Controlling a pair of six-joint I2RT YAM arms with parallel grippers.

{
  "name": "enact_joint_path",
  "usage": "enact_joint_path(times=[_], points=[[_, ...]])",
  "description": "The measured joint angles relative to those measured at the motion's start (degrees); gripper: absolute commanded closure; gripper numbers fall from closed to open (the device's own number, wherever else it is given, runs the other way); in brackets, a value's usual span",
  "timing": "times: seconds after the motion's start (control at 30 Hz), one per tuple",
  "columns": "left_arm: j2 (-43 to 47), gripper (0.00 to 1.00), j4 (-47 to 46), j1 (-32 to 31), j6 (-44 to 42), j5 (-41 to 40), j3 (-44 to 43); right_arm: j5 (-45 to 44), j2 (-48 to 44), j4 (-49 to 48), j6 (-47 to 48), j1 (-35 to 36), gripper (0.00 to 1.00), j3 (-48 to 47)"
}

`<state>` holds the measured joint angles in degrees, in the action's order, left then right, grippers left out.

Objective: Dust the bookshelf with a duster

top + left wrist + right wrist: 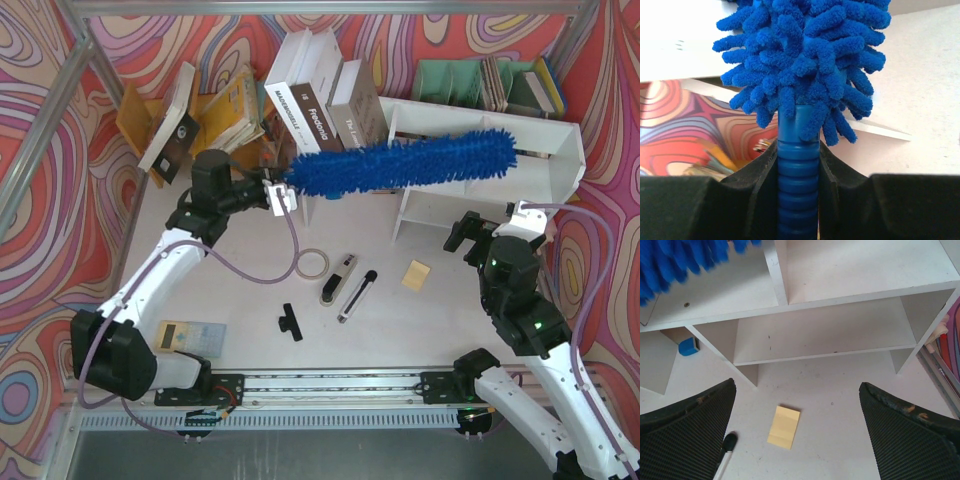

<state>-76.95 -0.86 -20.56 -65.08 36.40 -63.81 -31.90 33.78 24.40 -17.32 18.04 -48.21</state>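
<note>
The white bookshelf (pixel 560 150) lies at the back right of the table. The blue fluffy duster (pixel 405 162) stretches left to right across its top boards. My left gripper (pixel 278 196) is shut on the duster's ribbed blue handle (pixel 798 185), with the fluffy head (pixel 805 55) right ahead of the fingers. My right gripper (pixel 470 232) is open and empty, hovering over the table just in front of the bookshelf (pixel 830 335). The duster's head shows at the top left of the right wrist view (pixel 675 262).
Books (pixel 325 105) lean at the back. A green file organizer (pixel 455 80) stands behind the bookshelf. On the table lie a tape ring (pixel 312 264), a black-and-silver stick (pixel 356 296), a yellow note pad (pixel 416 275) (pixel 784 427), a small black part (pixel 291 321) and a card (pixel 190 336).
</note>
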Motion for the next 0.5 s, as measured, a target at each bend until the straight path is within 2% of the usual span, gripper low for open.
enact_joint_path(times=[0.23,0.5], points=[[2.4,1.0,0.9,1.6,-0.3,-0.7,-6.3,0.0,0.0,0.0,0.0,0.0,0.01,0.0],[4.3,1.0,0.9,3.3,0.2,-0.9,-7.0,0.5,-0.1,-0.1,0.0,0.0,0.01,0.0]])
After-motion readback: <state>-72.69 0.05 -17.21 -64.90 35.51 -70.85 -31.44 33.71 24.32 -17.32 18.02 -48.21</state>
